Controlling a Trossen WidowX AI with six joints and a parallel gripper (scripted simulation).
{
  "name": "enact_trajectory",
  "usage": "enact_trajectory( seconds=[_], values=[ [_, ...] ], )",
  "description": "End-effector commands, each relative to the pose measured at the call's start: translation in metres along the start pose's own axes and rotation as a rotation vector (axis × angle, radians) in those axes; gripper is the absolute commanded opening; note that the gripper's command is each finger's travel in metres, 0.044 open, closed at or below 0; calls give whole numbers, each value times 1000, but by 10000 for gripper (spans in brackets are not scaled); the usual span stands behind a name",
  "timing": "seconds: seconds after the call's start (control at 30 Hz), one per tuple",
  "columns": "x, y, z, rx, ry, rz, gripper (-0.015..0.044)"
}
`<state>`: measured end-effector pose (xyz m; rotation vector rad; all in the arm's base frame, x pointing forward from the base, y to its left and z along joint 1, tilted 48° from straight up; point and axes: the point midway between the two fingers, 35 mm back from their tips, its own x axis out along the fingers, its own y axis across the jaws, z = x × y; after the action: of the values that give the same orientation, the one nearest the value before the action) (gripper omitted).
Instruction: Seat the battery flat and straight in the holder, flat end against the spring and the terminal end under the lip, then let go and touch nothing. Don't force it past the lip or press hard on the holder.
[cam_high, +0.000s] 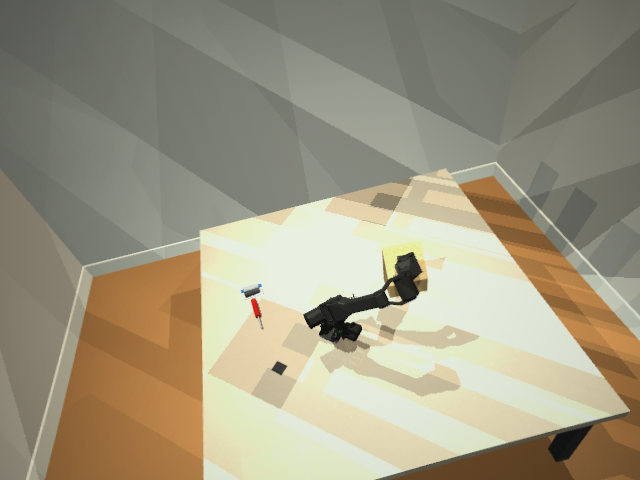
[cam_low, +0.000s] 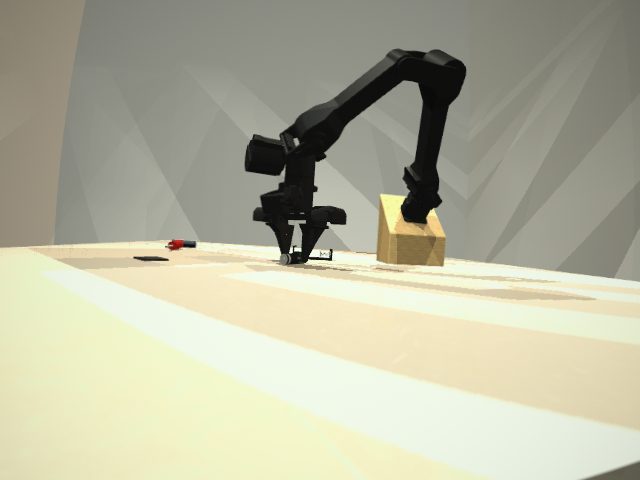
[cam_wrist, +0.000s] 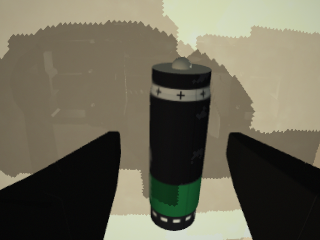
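The battery (cam_low: 295, 257) (cam_wrist: 177, 140) lies on its side on the table. In the wrist view its plus terminal points up the picture and its green band is at the lower end. My gripper (cam_low: 295, 254) (cam_wrist: 174, 143) is open, its fingers lowered on either side of the battery, with a gap on each side in the wrist view. The holder (cam_low: 331, 254) is a thin dark frame with upright ends, beside or behind the fingers in the exterior view. It is partly hidden there, and I cannot make it out in the other views.
A yellow wooden block (cam_high: 390, 260) (cam_low: 413, 249) stands under the arm's base. A red-handled screwdriver (cam_high: 255, 308) (cam_low: 175, 244) and a grey cylinder with blue ends (cam_high: 251, 290) lie at the left. A small dark square (cam_high: 279, 367) (cam_low: 150, 258) lies flat nearer the front.
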<state>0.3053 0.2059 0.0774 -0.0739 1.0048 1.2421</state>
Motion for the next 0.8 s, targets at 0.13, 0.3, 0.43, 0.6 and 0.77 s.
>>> enact_trajectory(
  seconds=[0.13, 0.3, 0.43, 0.6, 0.77],
  values=[
    [4, 0, -2, 5, 5, -2, 80],
    [4, 0, -2, 5, 5, -2, 63],
    [2, -1, -2, 5, 5, -2, 63],
    [-34, -1, -1, 4, 7, -4, 63],
    [-46, -1, -1, 5, 6, -4, 63]
  ],
)
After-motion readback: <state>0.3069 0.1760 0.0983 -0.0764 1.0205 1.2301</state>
